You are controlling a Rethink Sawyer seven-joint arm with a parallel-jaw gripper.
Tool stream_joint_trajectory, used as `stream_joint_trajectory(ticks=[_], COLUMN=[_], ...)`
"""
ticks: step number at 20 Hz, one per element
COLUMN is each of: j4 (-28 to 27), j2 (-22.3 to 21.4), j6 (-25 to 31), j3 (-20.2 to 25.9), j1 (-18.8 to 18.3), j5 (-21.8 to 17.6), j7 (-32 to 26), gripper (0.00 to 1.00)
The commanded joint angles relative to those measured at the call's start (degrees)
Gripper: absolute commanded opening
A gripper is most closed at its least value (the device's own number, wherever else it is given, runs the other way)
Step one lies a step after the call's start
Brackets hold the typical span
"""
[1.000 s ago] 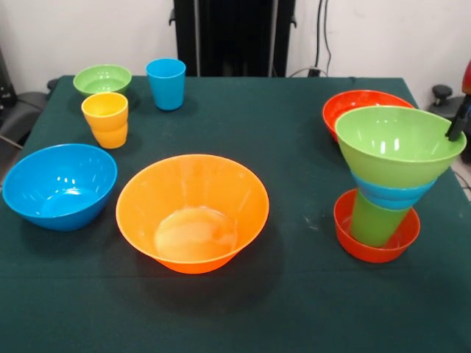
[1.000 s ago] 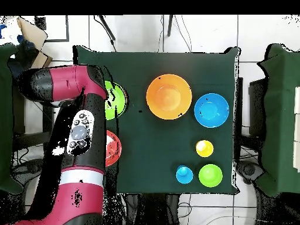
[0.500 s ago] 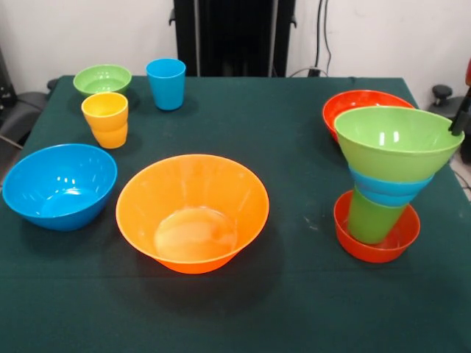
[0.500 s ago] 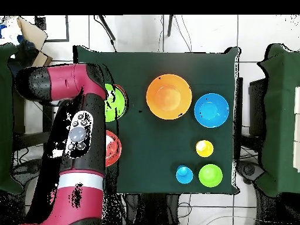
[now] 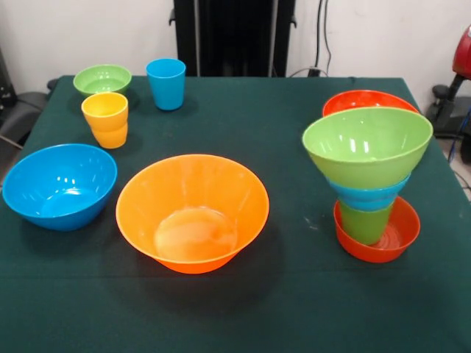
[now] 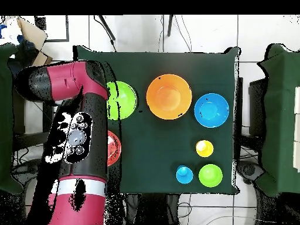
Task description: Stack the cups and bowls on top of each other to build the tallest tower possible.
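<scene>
Front view: tower (image 5: 368,184) stands alone; gripper partly visible at the right edge

In the front view you have the tower (image 5: 366,184) at the table's (image 5: 280,132) right side. Its bottom bowl (image 5: 386,243) sits on the table, the tower cup (image 5: 366,220) stands in that, a small bowl (image 5: 368,197) rests on the cup, and the wide bowl (image 5: 366,147) lies on top. Just behind the tower you see the rear bowl (image 5: 368,101). The largest bowl (image 5: 193,212) sits front and centre, well apart from the tower. To its left lies the left bowl (image 5: 59,184). Behind that stands the near cup (image 5: 105,119), with the corner bowl (image 5: 102,79) behind it and the far cup (image 5: 165,83) to that bowl's right.
</scene>
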Motion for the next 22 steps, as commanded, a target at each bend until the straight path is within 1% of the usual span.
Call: stream_joint_trajectory(ticks=[1, 8, 12, 22], j4=[6.90, 5.84, 3.29, 4.76], j2=[0.28, 0.90, 1.86, 0.02], j6=[2.60, 2.53, 3.99, 5.46], j3=[3.36, 5.12, 5.68, 6.12], j1=[-1.58, -2.95, -4.02, -4.05], j5=[-6.15, -7.03, -7.28, -6.80], j7=[-9.20, -9.23, -9.66, -9.46], gripper=[1.00, 1.00, 1.00, 1.00])
